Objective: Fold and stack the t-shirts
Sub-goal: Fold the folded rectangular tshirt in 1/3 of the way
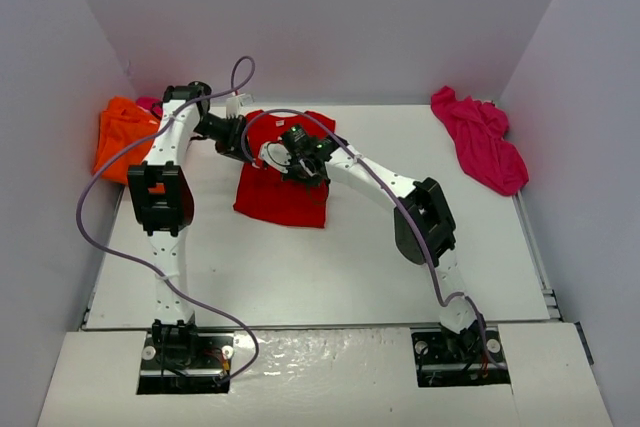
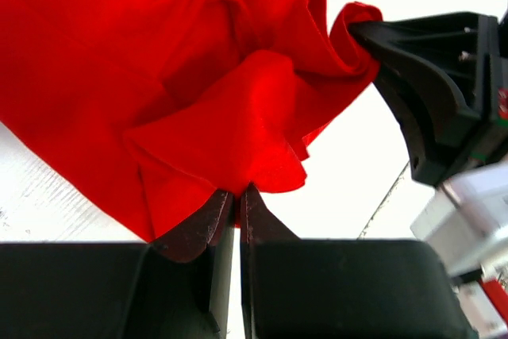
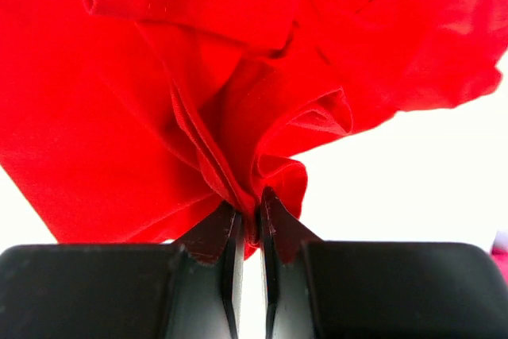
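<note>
A red t-shirt (image 1: 283,192) lies at the back middle of the table, bunched where both grippers hold it. My left gripper (image 1: 243,143) is shut on a pinch of the red cloth (image 2: 238,117) at the shirt's upper left. My right gripper (image 1: 290,165) is shut on a gathered fold of the same shirt (image 3: 238,101), just right of the left gripper. The right gripper's black fingers (image 2: 429,93) show in the left wrist view. An orange t-shirt (image 1: 118,137) lies heaped at the back left with a bit of pink cloth (image 1: 150,104) behind it. A magenta t-shirt (image 1: 480,139) lies crumpled at the back right.
White walls close in the table on the left, back and right. A purple cable (image 1: 100,187) loops off the left arm. The white tabletop (image 1: 330,267) stretches between the red shirt and the arm bases.
</note>
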Motion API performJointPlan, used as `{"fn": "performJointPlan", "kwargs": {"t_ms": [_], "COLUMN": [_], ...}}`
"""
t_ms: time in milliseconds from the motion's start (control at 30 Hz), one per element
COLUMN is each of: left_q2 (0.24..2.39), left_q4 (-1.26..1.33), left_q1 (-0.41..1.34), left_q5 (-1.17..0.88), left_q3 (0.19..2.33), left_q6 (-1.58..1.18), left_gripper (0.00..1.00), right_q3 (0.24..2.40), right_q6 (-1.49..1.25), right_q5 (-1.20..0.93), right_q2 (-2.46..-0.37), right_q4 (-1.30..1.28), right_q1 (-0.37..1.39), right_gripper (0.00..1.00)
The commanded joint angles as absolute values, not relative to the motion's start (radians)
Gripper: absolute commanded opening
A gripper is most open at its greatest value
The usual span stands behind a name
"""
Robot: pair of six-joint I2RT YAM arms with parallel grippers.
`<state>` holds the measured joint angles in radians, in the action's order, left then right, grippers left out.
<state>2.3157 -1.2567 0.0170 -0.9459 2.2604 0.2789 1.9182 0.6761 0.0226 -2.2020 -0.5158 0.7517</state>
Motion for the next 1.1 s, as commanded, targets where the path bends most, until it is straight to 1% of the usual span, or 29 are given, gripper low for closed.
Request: {"fn": "performJointPlan", "kwargs": {"t_ms": [0, 200, 400, 533, 767, 933, 1000, 1033, 1067], "left_q2": [2.199, 2.209, 2.28, 2.343, 2.463, 2.561, 2.589, 2.6, 2.606], "left_q4": [-1.24, -1.246, -1.263, -1.263, -1.252, -1.183, -1.157, -1.135, -1.113], "left_q1": [0.009, 0.006, 0.006, -0.031, -0.035, -0.038, -0.038, -0.038, -0.038], "left_q5": [-0.978, -0.94, -0.923, -0.908, -0.903, -0.915, -0.94, -0.949, -0.956], "left_q3": [2.275, 2.309, 2.431, 2.527, 2.644, 2.7, 2.717, 2.721, 2.72], "left_q6": [0.25, 0.236, 0.218, 0.184, 0.158, 0.119, 0.111, 0.102, 0.095], "left_gripper": [0.0, 0.0, 0.0, 0.0, 0.0, 0.0, 0.01, 0.05, 0.12], "right_q3": [1.995, 2.031, 2.074, 2.12, 2.217, 2.307, 2.332, 2.333, 2.334], "right_q6": [0.674, 0.693, 0.691, 0.692, 0.699, 0.704, 0.705, 0.703, 0.702], "right_q5": [0.133, 0.175, 0.169, 0.153, 0.12, 0.109, 0.122, 0.134, 0.145], "right_q2": [-2.118, -2.162, -2.208, -2.252, -2.363, -2.479, -2.51, -2.521, -2.528], "right_q4": [-0.517, -0.518, -0.519, -0.52, -0.518, -0.514, -0.496, -0.484, -0.471], "right_q1": [0.766, 0.761, 0.728, 0.704, 0.664, 0.64, 0.631, 0.626, 0.62], "right_gripper": [0.04, 0.01, 0.0, 0.0, 0.0, 0.0, 0.08, 0.18, 0.27]}}
